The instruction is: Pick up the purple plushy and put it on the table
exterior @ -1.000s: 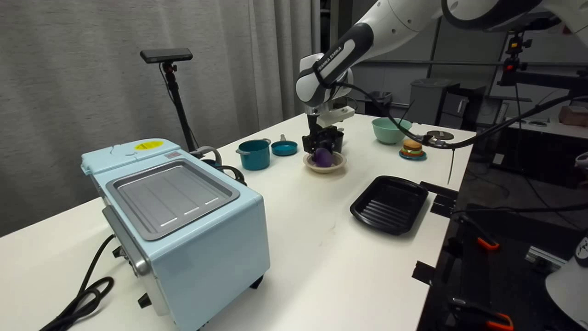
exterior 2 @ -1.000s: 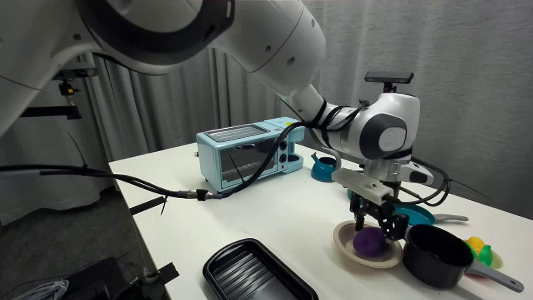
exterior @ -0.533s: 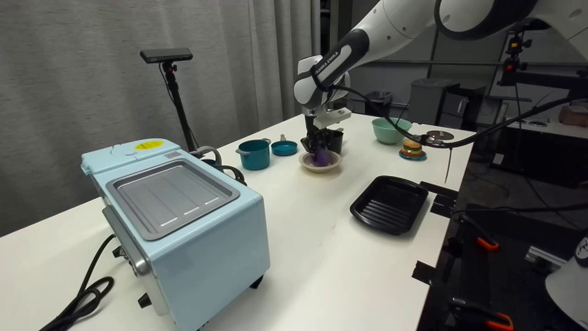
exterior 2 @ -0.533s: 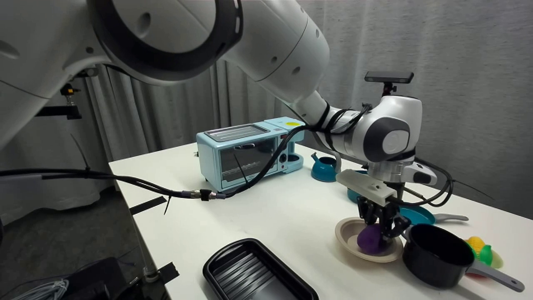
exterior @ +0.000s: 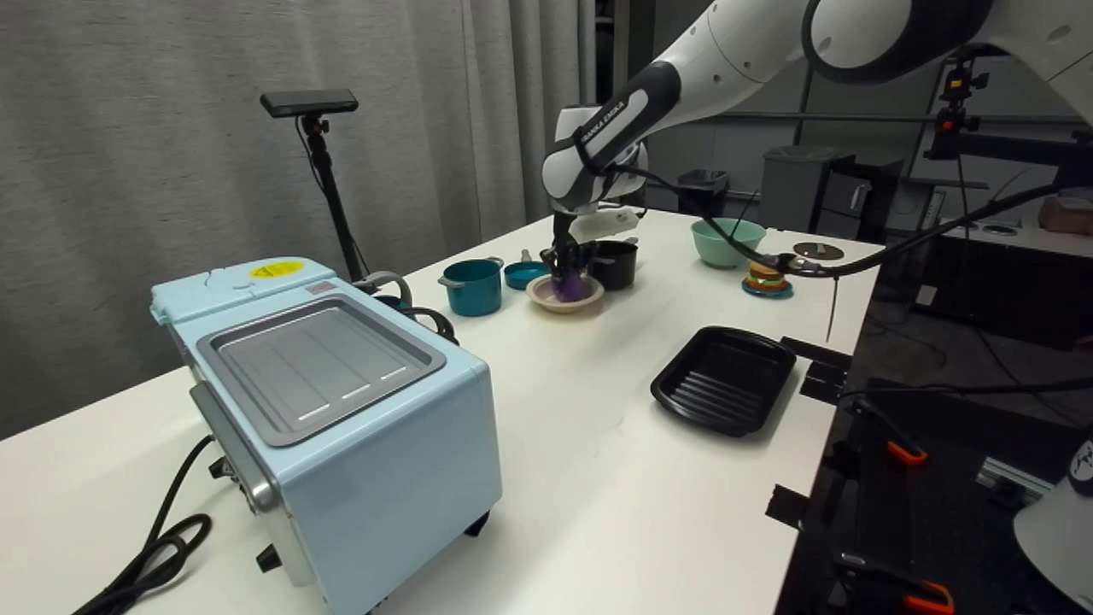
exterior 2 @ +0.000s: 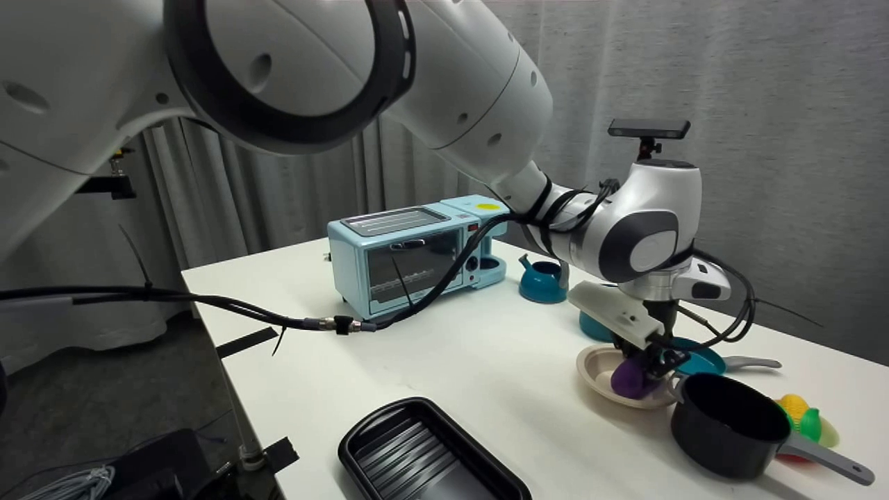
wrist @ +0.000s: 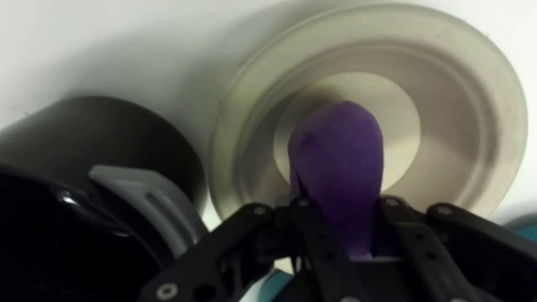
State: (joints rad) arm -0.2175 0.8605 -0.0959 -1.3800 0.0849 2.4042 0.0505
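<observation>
The purple plushy [wrist: 342,151] is pinched between the two black fingers of my gripper [wrist: 348,205] in the wrist view, bulging out past their tips. It sits low within the pale beige bowl [wrist: 505,121]; I cannot tell whether it still touches the bottom. In both exterior views my gripper [exterior 2: 649,364] points down into the bowl [exterior 2: 590,375], and the fingers hide part of the plushy [exterior 2: 627,379]. The long white table [exterior 2: 444,347] carries the bowl and everything else around it.
A black saucepan [exterior 2: 726,430] stands right beside the bowl. Behind it are a teal pan [exterior 2: 701,361] and a teal pot [exterior: 474,288]. A black ridged tray [exterior: 726,380], a light-blue oven [exterior: 341,418] and a mint bowl [exterior: 726,243] also stand on the table.
My gripper has shut around the purple plushy. Gripper, plushy and bowl have shifted together across the table, toward the teal pot and pan.
</observation>
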